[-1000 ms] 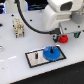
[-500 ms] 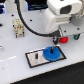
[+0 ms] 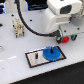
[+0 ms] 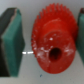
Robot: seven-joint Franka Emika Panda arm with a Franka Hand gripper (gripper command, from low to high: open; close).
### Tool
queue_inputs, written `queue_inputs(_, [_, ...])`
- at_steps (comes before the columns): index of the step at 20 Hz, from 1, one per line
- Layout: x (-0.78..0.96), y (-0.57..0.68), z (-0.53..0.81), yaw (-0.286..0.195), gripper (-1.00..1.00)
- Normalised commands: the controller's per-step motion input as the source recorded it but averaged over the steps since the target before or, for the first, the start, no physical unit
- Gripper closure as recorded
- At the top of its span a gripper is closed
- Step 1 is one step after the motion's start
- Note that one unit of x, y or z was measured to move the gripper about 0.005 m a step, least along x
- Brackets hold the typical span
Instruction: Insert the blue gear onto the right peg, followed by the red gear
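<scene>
The blue gear (image 3: pixel 50 52) lies flat on the grey black-rimmed plate (image 3: pixel 34 62), seated over the right peg, whose tip shows through its centre hole. The twin peg (image 3: pixel 36 56) stands bare beside it. On the white table past the plate's right end, the red gear (image 3: pixel 64 40) rests directly under my gripper (image 3: pixel 64 37). The wrist view shows the red gear (image 4: pixel 52 42) between the teal pads (image 4: pixel 13 41) of my gripper (image 4: pixel 46 42). There is a gap between the near pad and the gear's teeth. The gripper is open and straddles the gear.
A beige blocky fixture (image 3: pixel 18 27) stands at the exterior view's left. A black cable (image 3: pixel 25 24) arcs from there to the arm. The teal pads of my gripper are beside the red gear. Dark equipment (image 3: pixel 37 5) lines the back edge.
The arm has sunk slightly over the red gear. Both gears and the plate stay where they were.
</scene>
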Motion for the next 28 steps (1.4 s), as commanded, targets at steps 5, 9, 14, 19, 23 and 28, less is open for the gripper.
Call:
queue_inputs(5, [0.02, 0.01, 0.29, 0.000, 1.00])
queue_inputs(9, [0.18, 0.01, 0.54, 0.000, 1.00])
queue_inputs(14, [0.35, -0.07, 0.58, 0.000, 1.00])
queue_inputs(19, [0.43, -0.20, 0.55, 0.000, 1.00])
queue_inputs(23, [0.51, -0.29, 0.48, 0.000, 1.00])
queue_inputs(28, [0.53, -0.37, 0.37, 0.000, 1.00])
